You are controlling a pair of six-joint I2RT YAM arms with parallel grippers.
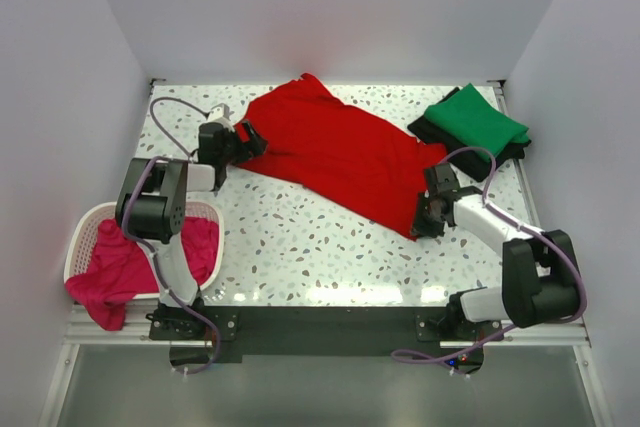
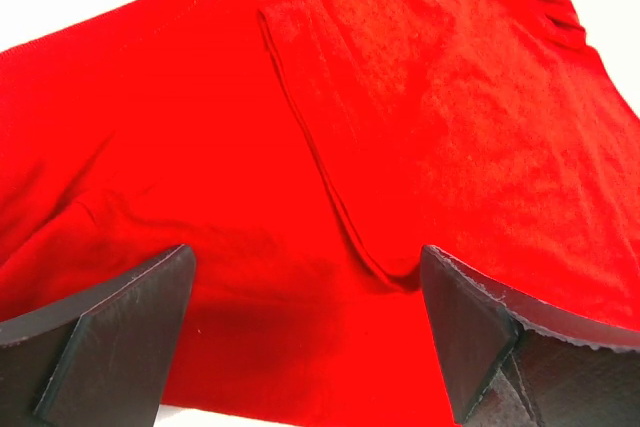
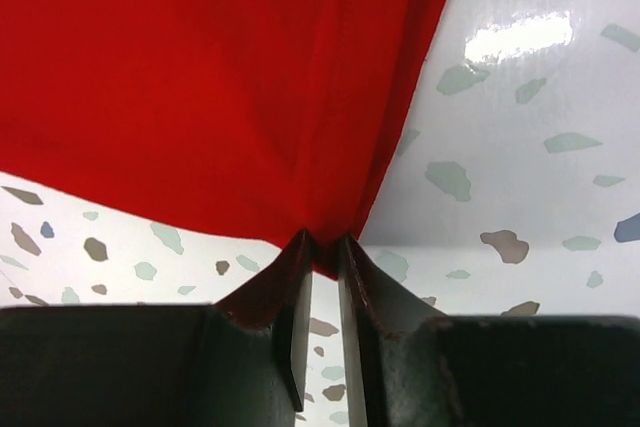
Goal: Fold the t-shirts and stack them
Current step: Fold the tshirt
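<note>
Presently on the desk, a speckled white surface, item one is the red t-shirt. It lies spread open and slantwise across the middle, its long axis running from the far left-centre down toward the near right, with one end bunched a little at the far edge. Left jaws: released and standing at their widest, placed at the shirt's left-hand edge in the top view. In the left wrist view one dark finger sits low on either side, and red cloth fills most of the space between and beyond them. Whether the finger ends touch the cloth cannot be told. Right jaws: clenched on the near-right corner of the same red t-shirt. In the right wrist view the two fingers stand almost together and the pointed tip of the cloth is caught between their ends. From there the shirt fans out away from the pinch, with bare desk showing to either side of it. Item two is the green t-shirt, folded, at the far right of the desk, well apart from both sets of jaws. Item three is the black t-shirt, lying directly under the green one with its edges showing around it. Item four is the magenta-pink t-shirt, heaped loosely in the white lattice basket at the near left beside the left arm's base, part of it spilling over the near rim.
</note>
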